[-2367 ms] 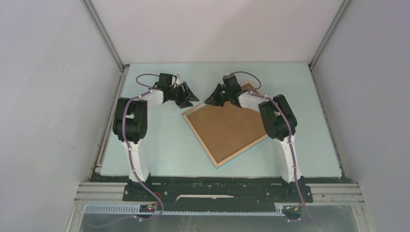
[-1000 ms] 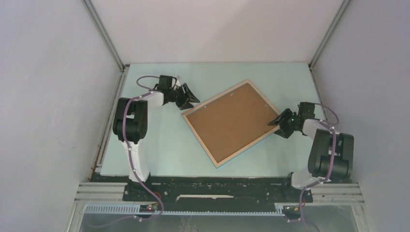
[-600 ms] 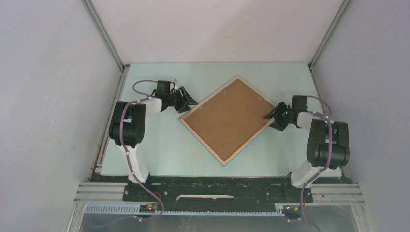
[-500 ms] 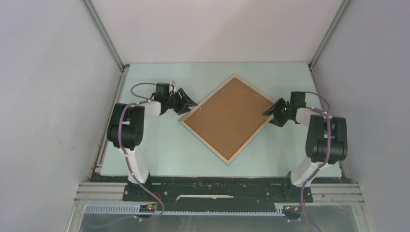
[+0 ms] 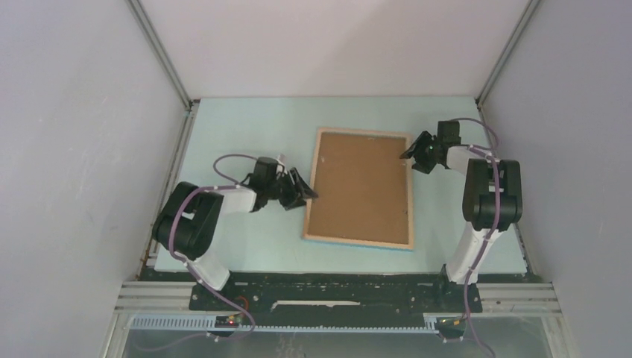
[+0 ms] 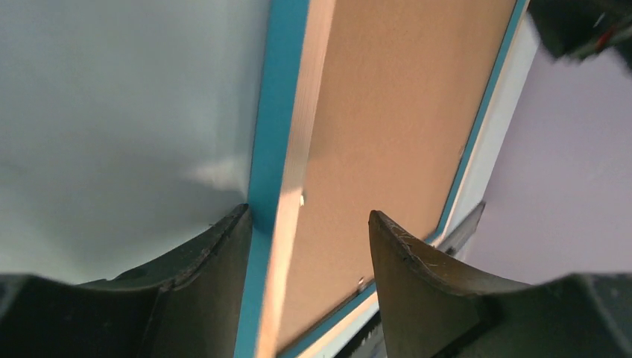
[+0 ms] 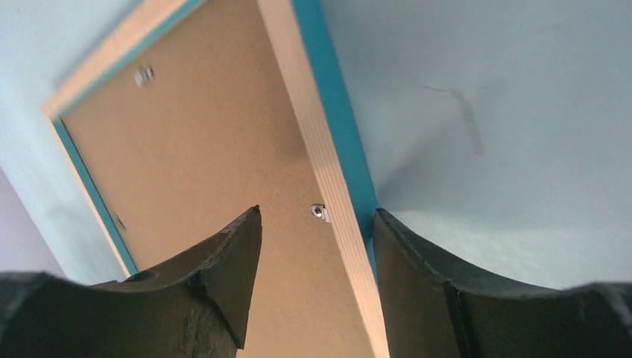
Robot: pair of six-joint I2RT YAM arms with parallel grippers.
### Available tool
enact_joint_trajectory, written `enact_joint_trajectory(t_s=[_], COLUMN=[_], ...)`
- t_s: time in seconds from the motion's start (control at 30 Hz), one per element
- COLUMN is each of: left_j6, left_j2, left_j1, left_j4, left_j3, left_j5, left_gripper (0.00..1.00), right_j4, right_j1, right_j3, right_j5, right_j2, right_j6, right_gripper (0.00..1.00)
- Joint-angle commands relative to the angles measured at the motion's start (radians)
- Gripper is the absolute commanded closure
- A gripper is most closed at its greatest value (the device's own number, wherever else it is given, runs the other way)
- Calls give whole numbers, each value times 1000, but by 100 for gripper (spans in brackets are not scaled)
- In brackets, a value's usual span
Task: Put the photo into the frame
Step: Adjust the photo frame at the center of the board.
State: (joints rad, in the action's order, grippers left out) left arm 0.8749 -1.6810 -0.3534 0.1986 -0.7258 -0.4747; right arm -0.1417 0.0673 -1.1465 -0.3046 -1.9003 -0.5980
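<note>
The frame (image 5: 358,241) lies face down on the pale green table, long sides running front to back, with its light wood rim and blue edge showing around the brown backing board (image 5: 361,186). My left gripper (image 5: 302,192) is open at the frame's left edge. In the left wrist view that gripper (image 6: 309,214) straddles the blue edge of the frame (image 6: 268,149), one finger (image 6: 201,261) outside against it. My right gripper (image 5: 414,153) is open at the far right corner. In the right wrist view it (image 7: 318,212) straddles the frame's rim (image 7: 309,134). The photo is out of view.
Grey enclosure walls stand close on the left and right, and a metal rail (image 5: 335,298) runs along the near edge. Small metal tabs (image 7: 143,74) hold the backing board (image 7: 201,149) in the frame.
The frame has turned counter-clockwise from a diamond to an upright rectangle. My left gripper came nearer along its left edge, and my right gripper moved to the right. The left stayed open, and the right opened.
</note>
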Motion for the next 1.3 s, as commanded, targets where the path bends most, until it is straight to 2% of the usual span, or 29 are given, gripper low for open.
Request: enact_joint_trajectory(t_s=[0.0,0.07,0.23,0.37,0.43,0.53,0.67,0.77,0.83,1.0,1.27], left_j6=[115,99,25,-6,-5,43,143,149,161,142,136], left_j2=[73,90,88,70,61,23,-51,-92,-112,-138,-176], left_j1=[-101,-86,-2,60,87,126,150,152,157,170,180], left_j4=[68,49,-70,-120,-120,-70,40,45,52,53,86], left_j3=[77,73,-13,-75,-82,-90,-99,-136,-149,-163,-179], left_j5=[-126,-127,-134,-134,-119,-139,-192,-194,-193,-184,-214], left_gripper=[40,39,38,38,37,38,40,40,40,41,44], right_j4=[-78,-134,-337,-380,-383,-306,-137,-9,62,129,115], right_j1=[-100,-94,-82,-117,-164,-263,-383,-443,-481,-524,-534], right_j3=[-90,-130,-266,-298,-292,-251,-225,-223,-221,-233,-295], right_j5=[-192,-157,92,167,134,-37,-231,-331,-359,-355,-329], right_j2=[-5,-1,44,115,142,130,41,-43,-102,-216,-323], right_j6=[8,35,105,131,122,85,-7,-82,-143,-183,-174], right_gripper=[37,37,35,34,35,36,40,43,49,55,68])
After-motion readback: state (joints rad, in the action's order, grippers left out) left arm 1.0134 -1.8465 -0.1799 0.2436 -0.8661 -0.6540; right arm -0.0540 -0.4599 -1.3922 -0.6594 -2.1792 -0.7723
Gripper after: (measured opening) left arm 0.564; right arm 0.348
